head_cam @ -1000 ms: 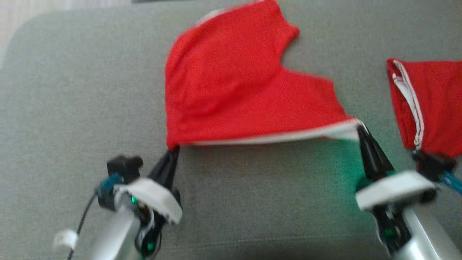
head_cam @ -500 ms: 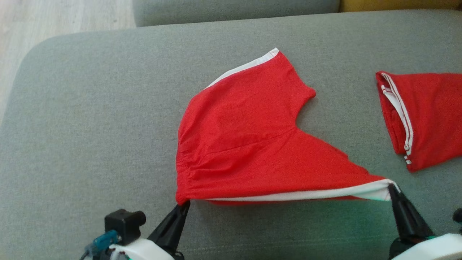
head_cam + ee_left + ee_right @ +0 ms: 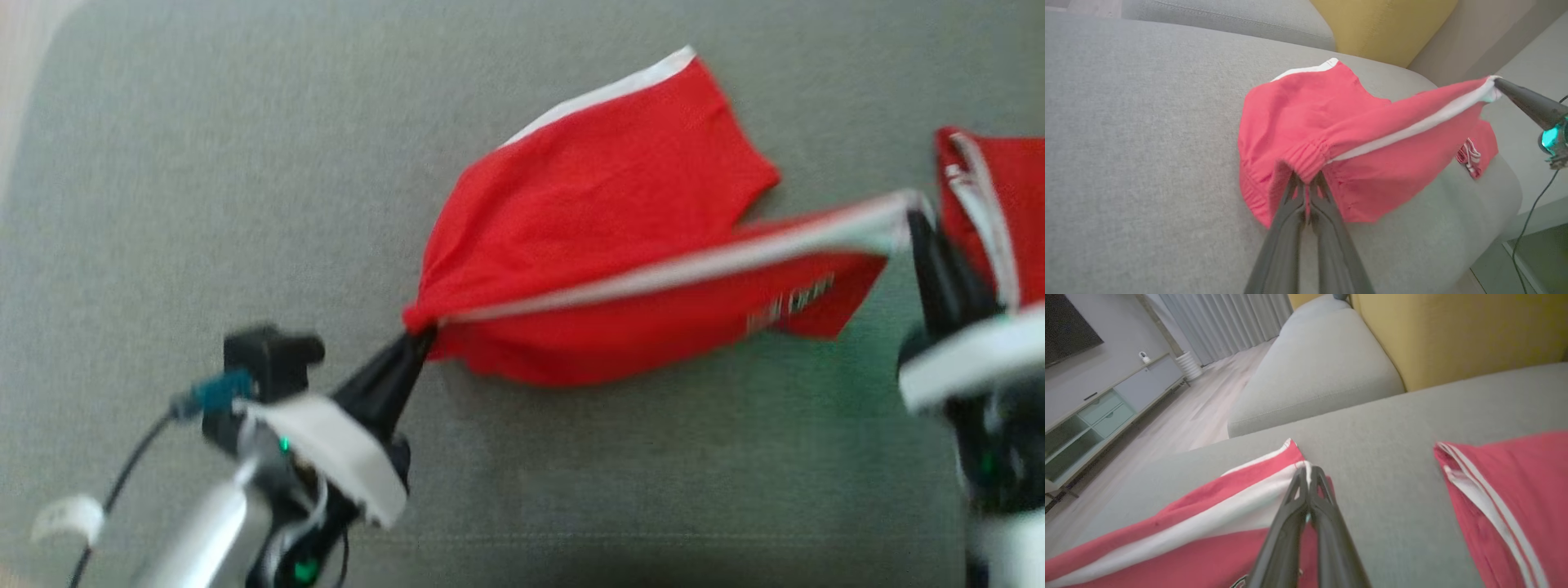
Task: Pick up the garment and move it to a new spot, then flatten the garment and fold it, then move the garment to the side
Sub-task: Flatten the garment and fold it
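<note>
Over the middle of the grey seat cushion, toward its front edge, the left gripper has its two dark fingers pressed together on a corner of the red garment. The left wrist view shows those fingers pinching the gathered elastic waistband, with cloth bunched around the tips.

From that pinch the red garment spreads across the cushion's centre. One leg, edged in white, lies flat toward the cushion's back. The nearer edge is pulled taut and lifted off the cushion, and a white stripe runs along it. The cloth below that edge hangs loose and carries a small white print, too blurred to read.

At the far end of the stripe, over the cushion's right part, the right gripper is clamped on the garment's white-trimmed corner. In its own wrist view the fingers meet with no gap, and the striped cloth is caught between them.

A second red garment with thin white stripes lies flat at the cushion's right end, just beside that gripper and apart from the held cloth. Behind the cushion stands a yellow cushion.
</note>
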Available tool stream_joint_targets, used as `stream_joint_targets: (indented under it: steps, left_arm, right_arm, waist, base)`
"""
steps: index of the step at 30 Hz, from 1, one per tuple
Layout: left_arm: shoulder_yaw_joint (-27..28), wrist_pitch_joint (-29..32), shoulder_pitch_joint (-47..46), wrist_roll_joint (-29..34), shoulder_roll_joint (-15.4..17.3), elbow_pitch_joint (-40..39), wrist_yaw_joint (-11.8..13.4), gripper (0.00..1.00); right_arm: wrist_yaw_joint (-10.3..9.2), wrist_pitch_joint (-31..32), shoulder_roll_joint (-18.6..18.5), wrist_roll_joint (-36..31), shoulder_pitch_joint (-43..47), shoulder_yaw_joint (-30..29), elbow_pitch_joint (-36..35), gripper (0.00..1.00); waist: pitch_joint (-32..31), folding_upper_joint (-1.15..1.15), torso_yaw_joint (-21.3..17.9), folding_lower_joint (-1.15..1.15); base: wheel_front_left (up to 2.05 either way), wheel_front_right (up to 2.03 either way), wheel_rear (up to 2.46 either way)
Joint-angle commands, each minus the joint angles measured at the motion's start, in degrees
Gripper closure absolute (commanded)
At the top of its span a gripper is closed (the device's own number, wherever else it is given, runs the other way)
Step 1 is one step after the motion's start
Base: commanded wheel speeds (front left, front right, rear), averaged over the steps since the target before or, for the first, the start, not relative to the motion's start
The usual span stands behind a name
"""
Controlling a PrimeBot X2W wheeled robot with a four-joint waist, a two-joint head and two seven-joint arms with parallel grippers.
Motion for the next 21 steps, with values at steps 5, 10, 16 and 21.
stream_joint_targets:
  steps: [5, 10, 16, 21]
  left_arm:
    - [3.55, 0.0, -10.78, -1.17, -0.66, 3.69, -2.8, 1.0]
    - [3.93, -0.37, -17.3, -2.58, -2.53, 10.04, -4.52, 1.0]
    - [3.02, -1.59, -22.8, -4.55, -5.26, 17.88, -6.42, 1.0]
    - [0.84, -2.6, -26.14, -6.03, -7.35, 23.49, -7.51, 0.86]
  right_arm:
    - [0.22, -0.5, -4.42, 0.68, -15.92, 3.58, 8.21, 1.0]
    - [0.22, -3.49, -6.9, 1.8, -28.03, 7.78, 19.8, 1.0]
    - [0.22, -9.26, -8.4, 3.14, -37.58, 13.62, 33.44, 1.0]
    - [0.22, -13.52, -8.63, 5.06, -41.95, 17.97, 42.73, 0.65]
  waist:
    - [6.33, 0.0, 4.1, 0.0]
    - [8.62, 0.0, 5.72, 0.0]
    - [10.31, 0.0, 7.35, 0.0]
    - [11.03, 0.0, 7.91, 0.0]
  base:
    - [0.0, 0.0, 0.0]
    - [0.0, 0.0, 0.0]
    - [0.0, 0.0, 0.0]
    - [0.0, 0.0, 0.0]
